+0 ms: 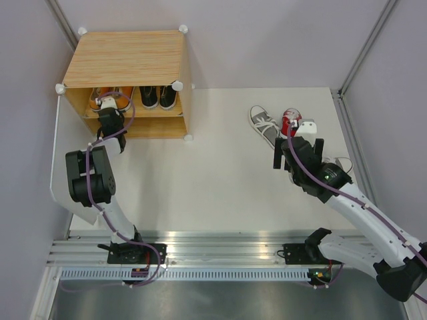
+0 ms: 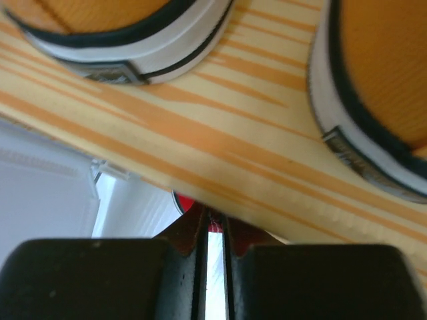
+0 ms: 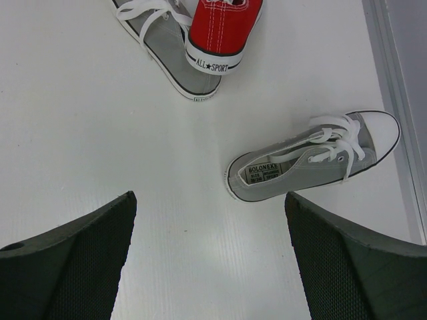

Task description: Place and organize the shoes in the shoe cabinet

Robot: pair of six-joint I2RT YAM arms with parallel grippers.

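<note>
The shoe cabinet [image 1: 127,59] stands at the back left. On its inner shelf [image 2: 220,127] sit an orange pair [image 1: 110,99] and a black pair [image 1: 158,97]. My left gripper [image 1: 109,120] reaches in under that shelf. Its jaws stand a thin slit apart, with red shoe fabric [image 2: 185,202] at the tips of the left gripper [image 2: 214,223]. On the right lie a red shoe [image 3: 223,30] leaning on a grey shoe [image 3: 167,50], and a second grey shoe [image 3: 313,160] nearer. My right gripper [image 3: 210,200] hovers wide open above the table between them, holding nothing.
Two orange heels [image 2: 107,33] [image 2: 380,100] rest close above my left fingers. A metal frame rail [image 1: 350,133] borders the table on the right, near the second grey shoe [image 1: 343,162]. Purple walls enclose the back and sides.
</note>
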